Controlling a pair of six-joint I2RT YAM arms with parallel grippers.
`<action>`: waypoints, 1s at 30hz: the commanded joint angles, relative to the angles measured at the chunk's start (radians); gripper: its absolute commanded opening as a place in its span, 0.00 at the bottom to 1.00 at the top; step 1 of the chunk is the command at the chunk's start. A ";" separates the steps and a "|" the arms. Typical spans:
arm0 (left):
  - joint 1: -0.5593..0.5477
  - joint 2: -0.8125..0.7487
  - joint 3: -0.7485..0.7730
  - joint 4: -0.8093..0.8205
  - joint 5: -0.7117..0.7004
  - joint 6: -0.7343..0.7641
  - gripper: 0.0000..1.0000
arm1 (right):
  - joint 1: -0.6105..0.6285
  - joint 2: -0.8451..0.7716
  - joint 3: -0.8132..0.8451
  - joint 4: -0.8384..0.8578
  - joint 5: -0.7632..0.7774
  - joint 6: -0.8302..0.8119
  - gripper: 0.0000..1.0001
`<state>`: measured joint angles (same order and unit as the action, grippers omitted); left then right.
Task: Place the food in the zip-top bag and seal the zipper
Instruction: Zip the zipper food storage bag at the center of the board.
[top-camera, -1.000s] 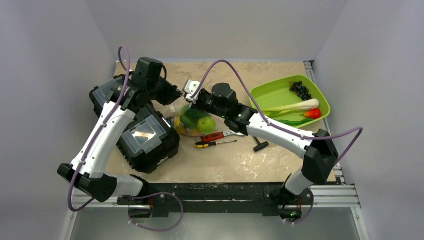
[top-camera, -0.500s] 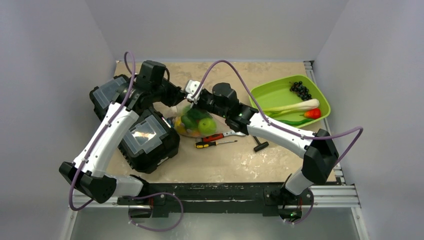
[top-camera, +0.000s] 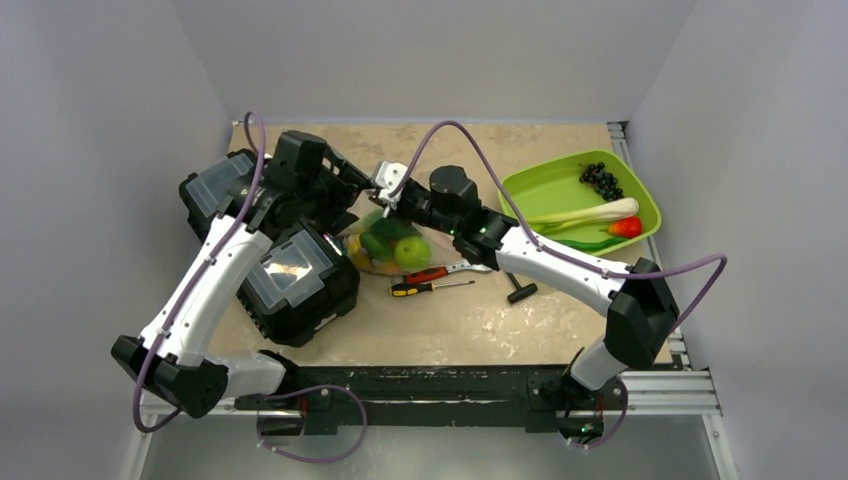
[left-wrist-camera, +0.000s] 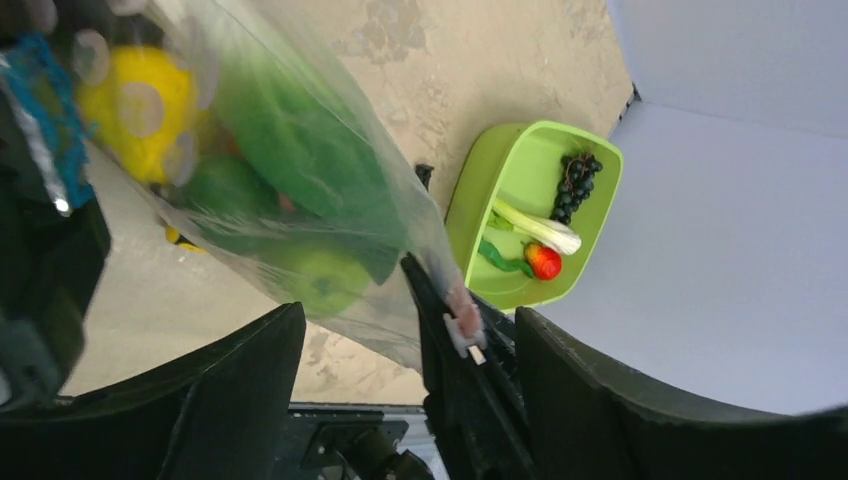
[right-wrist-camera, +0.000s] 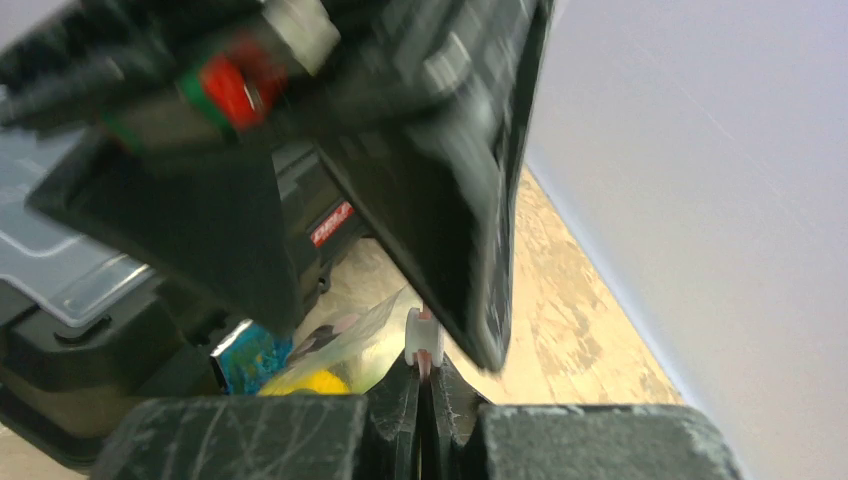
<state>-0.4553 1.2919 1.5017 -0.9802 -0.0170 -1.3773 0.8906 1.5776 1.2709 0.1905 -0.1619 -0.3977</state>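
1. Just toward 9 o'clock of the worktop's (top-camera: 480, 320) middle, the bag (top-camera: 385, 245) is sagging with a green apple (top-camera: 412, 252) and other food inside.
2. The right hand (right-wrist-camera: 425, 375) is clamping tight on the zipper (right-wrist-camera: 424, 340) at the bag's top edge.
3. The left hand (left-wrist-camera: 410, 315) is standing open, its fingers straddling the bag and gripping nothing.
4. With only that one pinch holding the edge up, the loaded plastic could be pulling the strip free, probably dumping food back out.
5. Grapes (top-camera: 601, 180) and a leafy stalk (top-camera: 585, 214) are lying in the tray (top-camera: 540, 190) at 2 o'clock, so sealing now would be shutting them out.
6. Both arms are reaching toward 12 o'clock, wrists crowding nose to nose over the bag, so a careless swing is risking a knock.
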 joint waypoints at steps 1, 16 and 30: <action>0.073 -0.117 0.053 0.012 -0.054 0.256 0.83 | -0.056 -0.063 0.019 0.115 -0.151 0.051 0.00; 0.323 -0.090 -0.084 0.569 0.867 1.182 0.73 | -0.170 0.044 0.167 -0.040 -0.452 0.156 0.00; 0.325 -0.132 -0.415 1.043 1.086 1.261 0.50 | -0.197 0.112 0.292 -0.189 -0.524 0.173 0.00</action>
<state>-0.1322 1.1786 1.1210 -0.1398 0.9337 -0.1215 0.7055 1.7016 1.4837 0.0128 -0.6312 -0.2420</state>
